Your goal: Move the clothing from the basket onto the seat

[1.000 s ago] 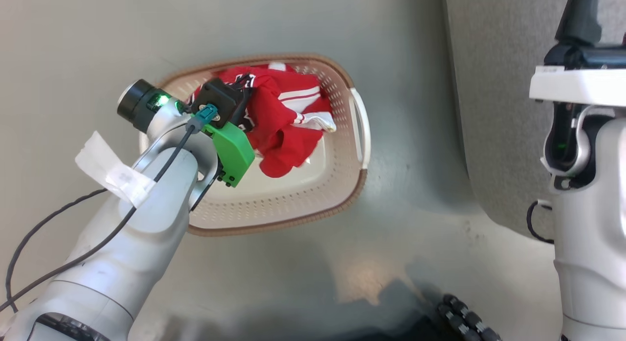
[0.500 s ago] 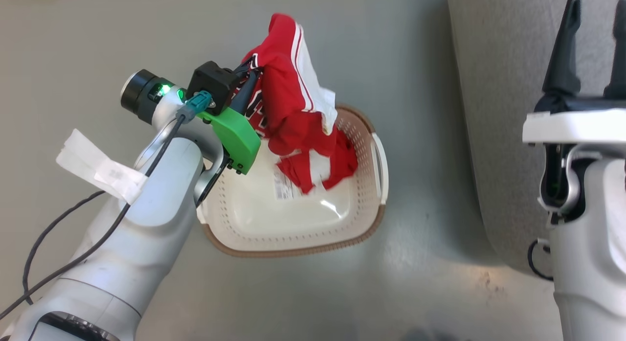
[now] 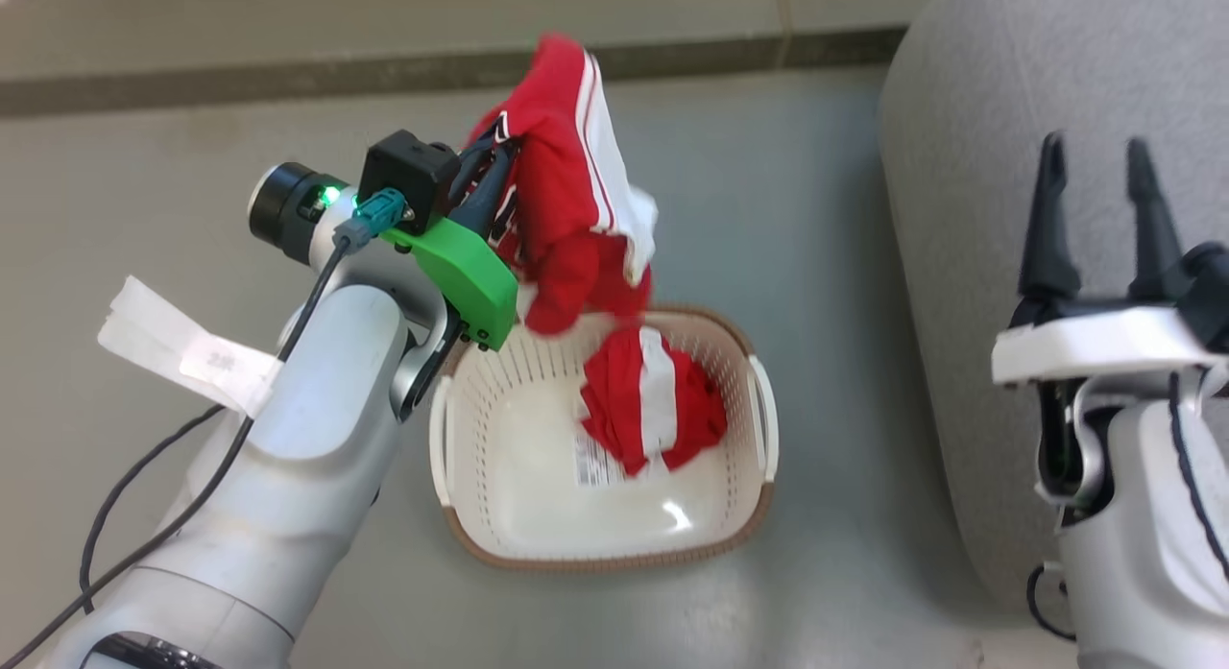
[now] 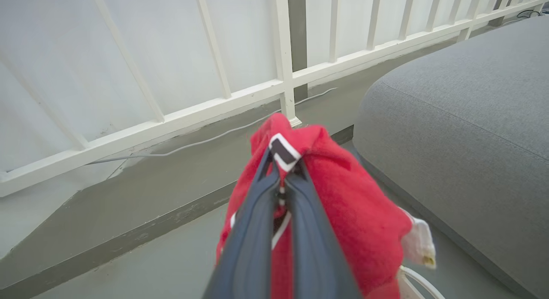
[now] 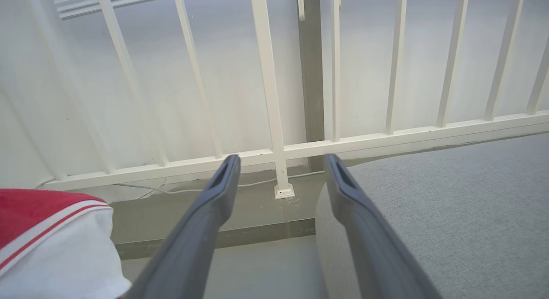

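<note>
My left gripper point(image 3: 494, 170) is shut on a red garment point(image 3: 566, 199) with white trim, held up in the air above the far rim of the cream basket point(image 3: 461, 515). In the left wrist view its fingers point(image 4: 257, 230) pinch the red cloth point(image 4: 343, 213), which drapes over them. A second red piece with a broad white stripe point(image 3: 653, 410) lies crumpled inside the basket. The grey seat point(image 3: 960, 170) rises at the right, also the seat point(image 4: 463, 119). Over the seat's edge my right gripper point(image 3: 1095, 160) stands open with nothing between its fingers point(image 5: 206, 213).
The basket stands on a grey floor point(image 3: 192, 122). A white railing point(image 5: 274, 153) with a thin cable along its foot runs along the far side. A paper tag point(image 3: 182, 352) hangs from my left forearm.
My left gripper lifted the red garment out of the basket and holds it higher now. The striped piece dropped back into the basket. The head camera tilted up, shifting the whole picture.
</note>
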`<state>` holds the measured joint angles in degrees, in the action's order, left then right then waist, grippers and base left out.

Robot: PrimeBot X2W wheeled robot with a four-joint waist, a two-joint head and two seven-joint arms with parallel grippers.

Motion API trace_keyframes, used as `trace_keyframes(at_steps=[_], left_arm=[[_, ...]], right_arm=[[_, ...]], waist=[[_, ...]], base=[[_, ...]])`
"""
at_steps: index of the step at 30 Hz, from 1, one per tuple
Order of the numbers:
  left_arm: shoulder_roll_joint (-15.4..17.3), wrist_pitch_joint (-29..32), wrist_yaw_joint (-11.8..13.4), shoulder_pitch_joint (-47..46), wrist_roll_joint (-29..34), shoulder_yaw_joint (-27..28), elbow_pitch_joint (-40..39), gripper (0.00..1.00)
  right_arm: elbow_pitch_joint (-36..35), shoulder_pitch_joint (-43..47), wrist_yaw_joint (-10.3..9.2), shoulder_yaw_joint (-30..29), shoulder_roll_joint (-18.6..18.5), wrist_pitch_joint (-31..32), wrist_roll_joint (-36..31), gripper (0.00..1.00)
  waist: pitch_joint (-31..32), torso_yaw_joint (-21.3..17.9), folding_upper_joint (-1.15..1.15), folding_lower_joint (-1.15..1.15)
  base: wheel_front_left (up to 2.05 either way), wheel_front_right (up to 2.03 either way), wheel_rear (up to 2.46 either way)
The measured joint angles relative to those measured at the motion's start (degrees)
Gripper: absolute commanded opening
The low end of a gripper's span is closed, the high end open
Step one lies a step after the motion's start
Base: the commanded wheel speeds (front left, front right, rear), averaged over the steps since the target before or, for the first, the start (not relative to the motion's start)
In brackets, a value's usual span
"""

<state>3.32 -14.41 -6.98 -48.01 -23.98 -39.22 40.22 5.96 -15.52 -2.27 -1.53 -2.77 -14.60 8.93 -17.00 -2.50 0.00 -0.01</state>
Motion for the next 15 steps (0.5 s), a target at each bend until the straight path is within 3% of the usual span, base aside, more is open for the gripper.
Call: trace_keyframes(at_steps=[15], left_arm=[[-0.4, 0.0, 0.0, 4.6, -2.5, 0.1, 1.7, 0.00]], right_arm=[[4.6, 6.6, 2.34, 5.9, 0.2, 0.0, 1.6, 1.00]], waist=[[13.3, 0.6, 0.00, 0.00]], base=[[0.00, 0.00, 0.00]])
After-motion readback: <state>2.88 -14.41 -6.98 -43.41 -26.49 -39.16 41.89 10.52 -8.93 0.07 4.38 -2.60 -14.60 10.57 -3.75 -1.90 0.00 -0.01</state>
